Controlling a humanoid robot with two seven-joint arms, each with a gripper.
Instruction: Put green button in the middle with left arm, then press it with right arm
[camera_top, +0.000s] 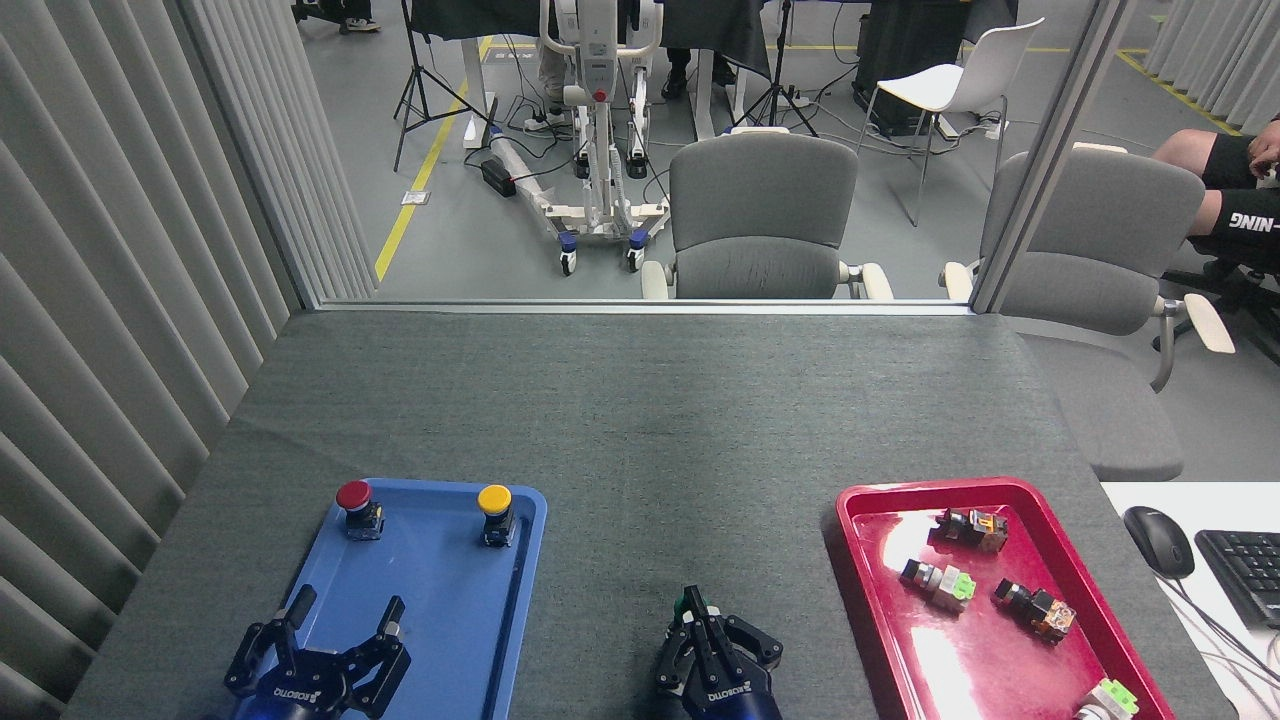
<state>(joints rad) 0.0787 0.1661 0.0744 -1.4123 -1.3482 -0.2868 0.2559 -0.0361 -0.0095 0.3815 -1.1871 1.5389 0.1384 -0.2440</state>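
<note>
Grey felt covers our tabletop (640, 420), with a blue tray (440, 610) on our left and a red tray (880, 640) on our right. Between the trays, near the front edge, our right claw (700, 612) sits with its fingers drawn together directly over the green button (684, 603), only a sliver of green cap showing at the fingertips. Our left claw (345, 625) hovers above the blue tray with fingers spread and nothing between them. Red button (353, 495) and yellow button (494, 499) stand upright at the tray's far end.
</note>
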